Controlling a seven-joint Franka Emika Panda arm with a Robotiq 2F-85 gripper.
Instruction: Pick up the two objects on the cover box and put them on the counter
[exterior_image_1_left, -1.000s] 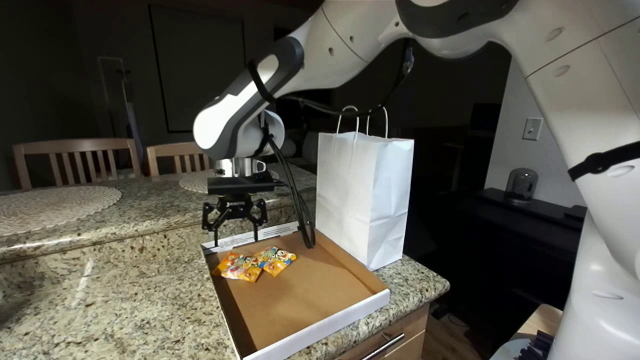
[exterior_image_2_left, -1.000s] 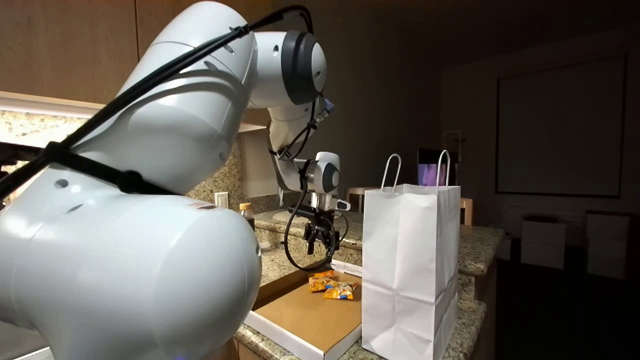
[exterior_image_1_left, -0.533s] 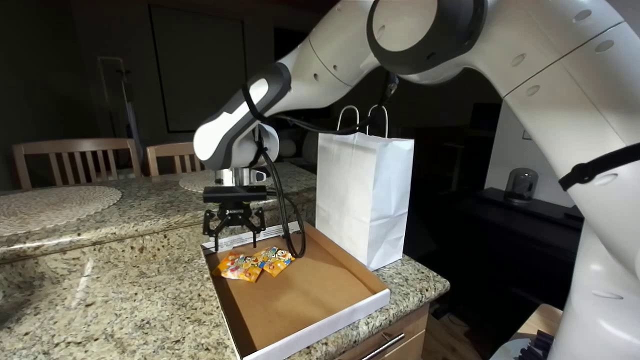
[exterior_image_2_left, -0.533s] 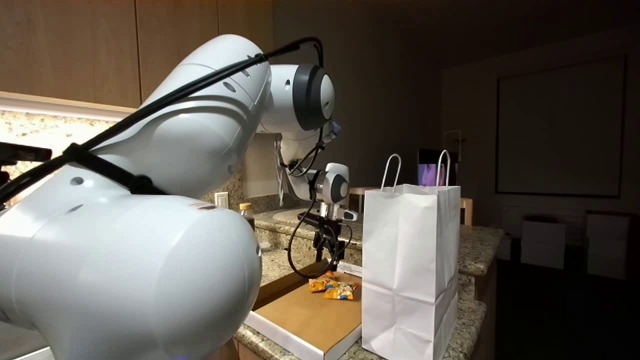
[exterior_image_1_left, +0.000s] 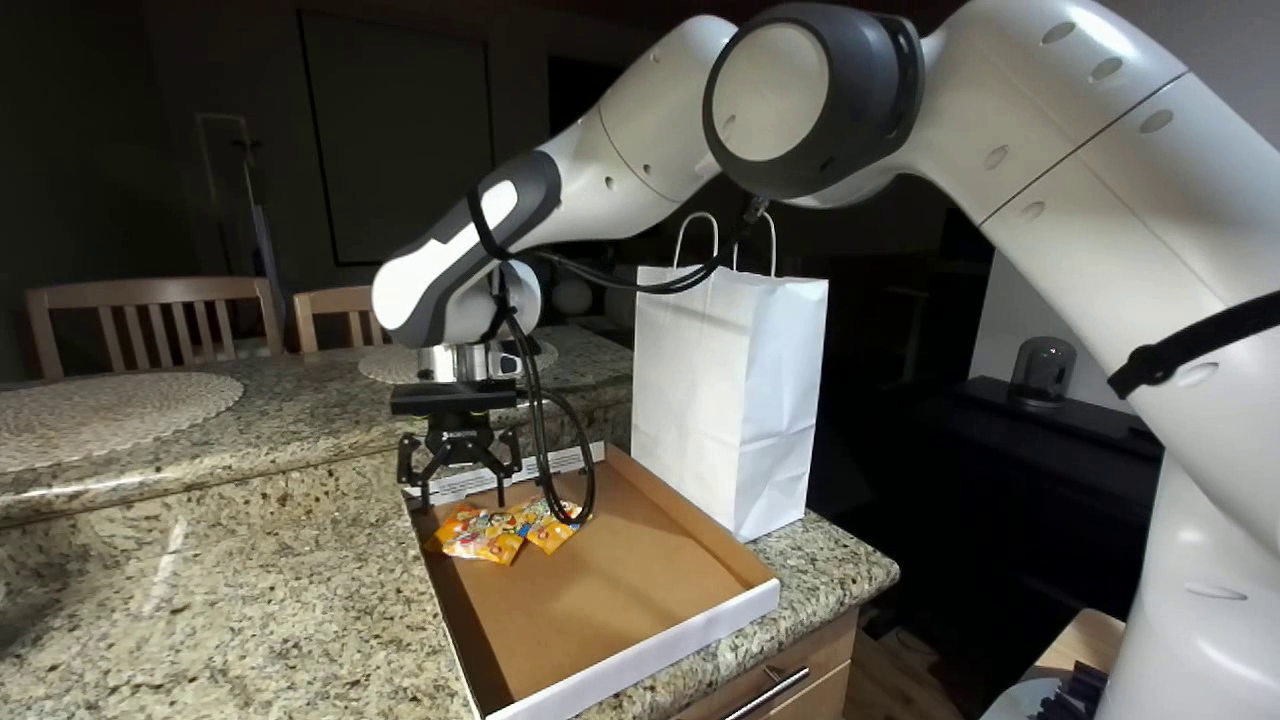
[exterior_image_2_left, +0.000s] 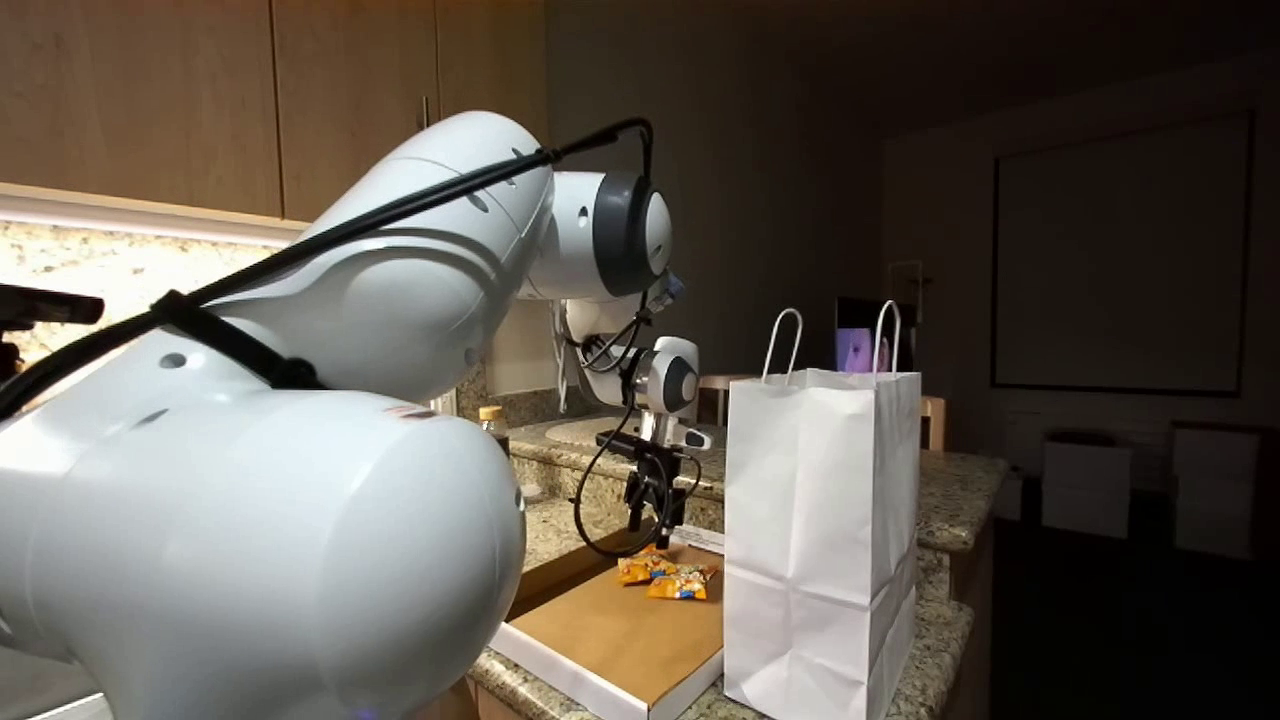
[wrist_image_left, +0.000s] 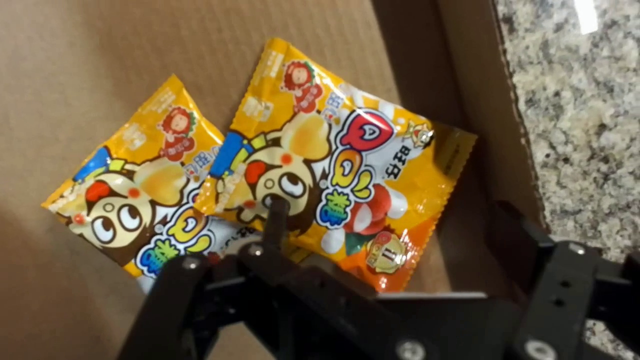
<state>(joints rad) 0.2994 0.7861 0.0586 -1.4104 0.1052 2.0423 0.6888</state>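
Notably, packets (wrist_image_left: 335, 167) near cover box (exterior_image_1_left: 630, 590) edge, open room opposite.

Cover box (exterior_image_1_left: 620, 590): lay on the counter (exterior_image_1_left: 250, 630). Upper packet (exterior_image_1_left: 483, 540): lay in the box, toward the far left in an exterior view. Lower packet (exterior_image_1_left: 546, 529): lay in the box, just right of it there, one edge beneath the upper one. Gripper (exterior_image_1_left: 463, 503): hung over the box, near the packets. Paper bag (exterior_image_1_left: 715, 400): stood on the counter, right of the box in both exterior views. Raised ledge (exterior_image_1_left: 300, 420): ran behind the box, bearing placemats (exterior_image_1_left: 110, 415). Chairs (exterior_image_1_left: 150, 293): stood behind the ledge.
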